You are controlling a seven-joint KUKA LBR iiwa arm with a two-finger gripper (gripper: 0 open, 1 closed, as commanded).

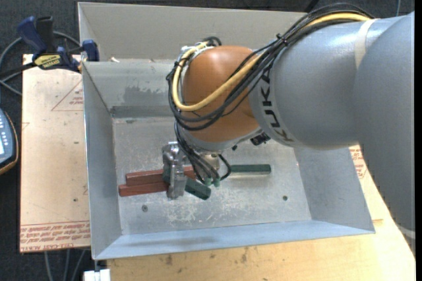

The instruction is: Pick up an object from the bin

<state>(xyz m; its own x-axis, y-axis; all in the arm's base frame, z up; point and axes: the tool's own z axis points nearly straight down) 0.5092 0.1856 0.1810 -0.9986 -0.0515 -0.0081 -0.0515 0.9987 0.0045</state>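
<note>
Here, the grey metal bin (99, 141) holds four loose things, and the gripper (175, 186) stands low among them. Two red-brown bars (142, 184) lie side by side just left of the gripper, their right ends reaching under it. Their long axis runs across the bin, with the left ends tipped slightly toward the near wall. One short dark green block (198, 191) sits just right of the gripper, and one slim green stick (254, 169) lies farther right. Whether the jaws are open or closed cannot be told.
</note>
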